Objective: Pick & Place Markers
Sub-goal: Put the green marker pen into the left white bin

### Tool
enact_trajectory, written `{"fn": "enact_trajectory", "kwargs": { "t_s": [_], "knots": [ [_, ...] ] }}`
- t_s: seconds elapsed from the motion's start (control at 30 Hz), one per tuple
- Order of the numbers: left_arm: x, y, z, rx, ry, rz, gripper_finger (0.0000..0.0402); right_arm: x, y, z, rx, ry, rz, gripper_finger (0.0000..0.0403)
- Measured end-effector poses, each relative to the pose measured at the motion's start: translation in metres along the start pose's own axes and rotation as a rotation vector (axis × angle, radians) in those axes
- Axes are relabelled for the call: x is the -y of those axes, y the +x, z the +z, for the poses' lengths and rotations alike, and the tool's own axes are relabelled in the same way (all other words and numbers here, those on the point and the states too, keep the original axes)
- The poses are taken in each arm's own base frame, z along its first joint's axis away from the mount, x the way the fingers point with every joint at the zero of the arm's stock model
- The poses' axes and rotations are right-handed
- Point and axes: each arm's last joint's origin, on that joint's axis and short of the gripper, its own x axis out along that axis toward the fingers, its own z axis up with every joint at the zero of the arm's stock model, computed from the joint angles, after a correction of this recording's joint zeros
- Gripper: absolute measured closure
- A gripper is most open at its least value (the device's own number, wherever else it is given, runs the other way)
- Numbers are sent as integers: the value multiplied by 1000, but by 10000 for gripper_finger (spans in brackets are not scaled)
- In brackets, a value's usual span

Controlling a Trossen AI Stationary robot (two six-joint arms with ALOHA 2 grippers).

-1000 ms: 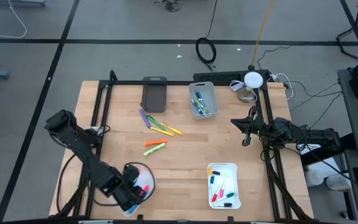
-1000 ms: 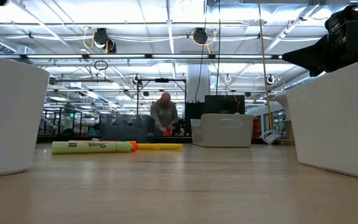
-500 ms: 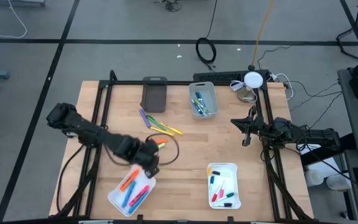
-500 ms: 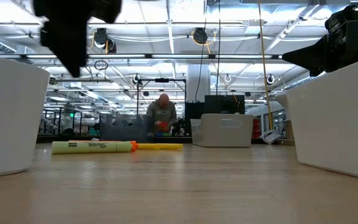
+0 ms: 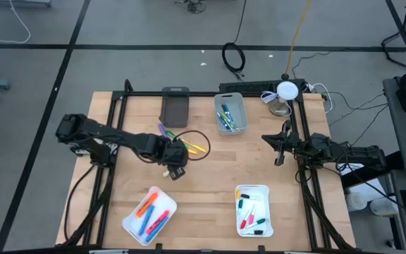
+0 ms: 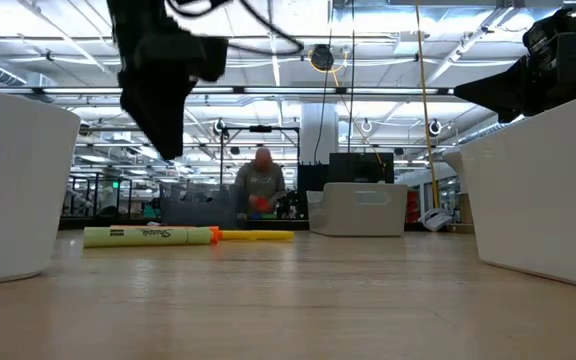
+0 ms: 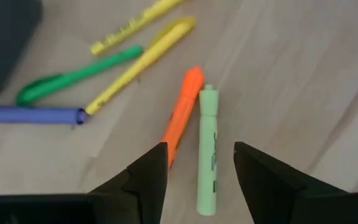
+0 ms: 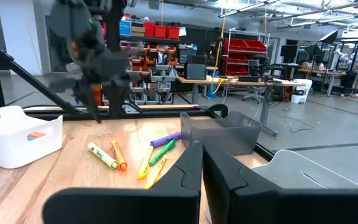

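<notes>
My left gripper (image 7: 196, 168) hangs spread above the green marker (image 7: 207, 149); the touching orange marker (image 7: 183, 113) could get pinched too.

The left gripper (image 7: 196, 171) hangs over the table (image 5: 210, 176) with its fingers apart and nothing between them. Right under it lie an orange marker (image 7: 183, 114) and a light green marker (image 7: 207, 149), side by side. Four more markers (image 7: 107, 68) lie close beyond them, next to the dark bin (image 5: 175, 106). There is bare wood between these markers and the two white trays (image 5: 149, 214).
</notes>
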Motion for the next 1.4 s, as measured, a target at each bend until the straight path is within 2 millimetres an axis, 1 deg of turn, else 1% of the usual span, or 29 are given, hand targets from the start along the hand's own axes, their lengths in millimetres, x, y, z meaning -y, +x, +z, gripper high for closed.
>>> {"fn": "enact_trajectory", "kwargs": {
  "t_s": [0.17, 0.37, 0.5, 0.63, 0.93, 1.4],
  "knots": [
    [-6, 28, -8, -23, -4, -105, 215, 0, 0, 0, 0, 0, 0, 403],
    [-1, 49, -21, 38, 15, -178, 215, 0, 0, 0, 0, 0, 0, 403],
    [-4, 59, -33, 15, 9, -167, 215, 0, 0, 0, 0, 0, 0, 403],
    [-7, 65, -40, -10, -21, -151, 215, 0, 0, 0, 0, 0, 0, 403],
    [-2, 71, -52, 18, 49, -170, 215, 0, 0, 0, 0, 0, 0, 403],
    [-10, 82, -67, -11, 20, -129, 216, 0, 0, 0, 0, 0, 0, 403]
  ]
}}
